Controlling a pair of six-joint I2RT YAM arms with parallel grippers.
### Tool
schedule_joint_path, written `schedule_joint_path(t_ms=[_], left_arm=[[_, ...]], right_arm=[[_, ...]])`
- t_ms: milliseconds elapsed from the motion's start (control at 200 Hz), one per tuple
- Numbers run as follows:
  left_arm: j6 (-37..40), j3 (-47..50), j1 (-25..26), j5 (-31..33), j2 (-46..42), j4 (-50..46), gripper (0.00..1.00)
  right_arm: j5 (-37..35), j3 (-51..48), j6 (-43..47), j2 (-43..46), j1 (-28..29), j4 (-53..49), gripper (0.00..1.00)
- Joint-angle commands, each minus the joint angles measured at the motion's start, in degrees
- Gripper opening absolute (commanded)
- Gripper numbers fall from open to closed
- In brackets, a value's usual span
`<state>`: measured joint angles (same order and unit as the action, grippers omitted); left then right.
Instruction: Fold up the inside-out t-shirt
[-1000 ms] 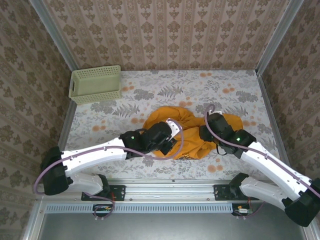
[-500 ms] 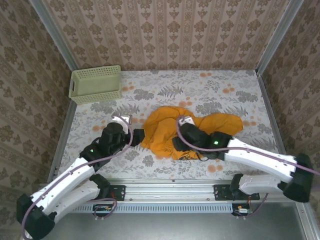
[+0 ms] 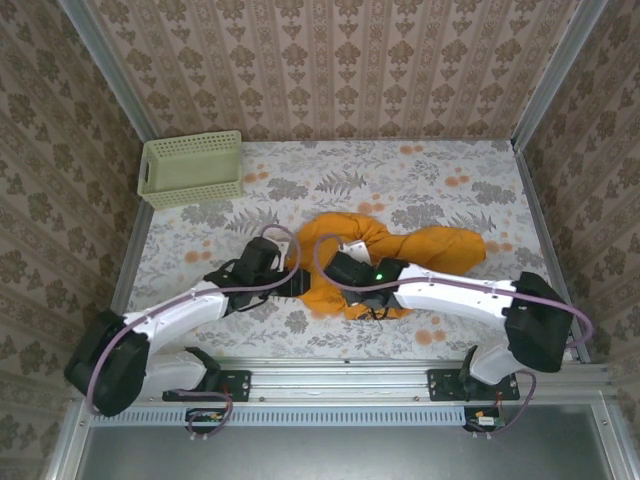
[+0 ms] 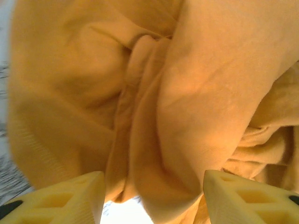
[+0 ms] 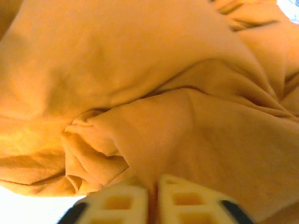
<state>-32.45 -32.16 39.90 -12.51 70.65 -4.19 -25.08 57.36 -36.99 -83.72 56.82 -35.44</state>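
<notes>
Overhead camera looks down from behind; both wrist cameras sit close against the shared t-shirt [image 3: 440, 246].

Overhead light is even, shadows soft. Wrist views blur the t-shirt [image 4: 187, 93] close up; white glare sits beside the left hand [image 4: 150, 191] and right hand [image 5: 152, 191].

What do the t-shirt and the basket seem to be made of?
The t-shirt: soft knit fabric, probably cotton, matte orange-yellow; it bunches in loose folds. The basket: likely rigid plastic, pale green, matte; its walls are a regular moulded lattice.
</notes>
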Motion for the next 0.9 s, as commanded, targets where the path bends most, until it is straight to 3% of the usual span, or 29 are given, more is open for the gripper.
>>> schedule_joint_path(t_ms=[0, 100, 280, 370, 520, 595, 665, 710, 795, 895], left_arm=[[-0.2, -4.2, 1.2, -1.7, 4.6, 3.8, 0.43], [-0.2, -5.7, 1.2, -0.7, 7.3, 3.5, 0.25], [0.1, -6.6, 2.1, -0.7, 8.3, 3.9, 0.00], [1.0, -7.1, 4.2, 0.2, 8.0, 3.8, 0.00], [1.5, -7.5, 7.6, 6.0, 5.8, 2.1, 0.00], [1.0, -7.9, 7.6, 9.0, 5.0, -0.4, 0.00], [1.2, -10.0, 8.3, 13.6, 4.4, -6.2, 0.27], [2.7, -10.5, 9.7, 15.9, 3.2, -8.1, 0.37], [4.3, -10.0, 13.6, 20.6, -0.9, -9.1, 0.46], [4.2, -8.7, 14.8, 21.1, -4.5, -8.7, 0.48]], right_arm=[[2.6, -3.9, 3.0, 9.4, -1.9, 2.1, 0.01], [7.4, -7.9, 4.2, 15.9, -5.1, 3.1, 0.00], [11.9, -14.7, 4.8, 22.9, -11.8, 2.4, 0.00], [10.6, -15.5, 4.8, 21.7, -12.9, 0.9, 0.06], [4.6, -13.3, 3.2, 20.4, -13.2, -5.9, 0.33], [0.7, -11.6, 3.7, 21.8, -11.5, -9.9, 0.40], [-2.8, -9.6, 3.7, 22.9, -8.4, -14.0, 0.44], [-3.6, -8.3, 3.1, 23.8, -6.4, -16.0, 0.44], [-4.0, -6.2, 1.5, 25.1, -1.2, -17.9, 0.46], [-3.6, -3.7, -1.5, 23.8, 4.1, -18.0, 0.49]])
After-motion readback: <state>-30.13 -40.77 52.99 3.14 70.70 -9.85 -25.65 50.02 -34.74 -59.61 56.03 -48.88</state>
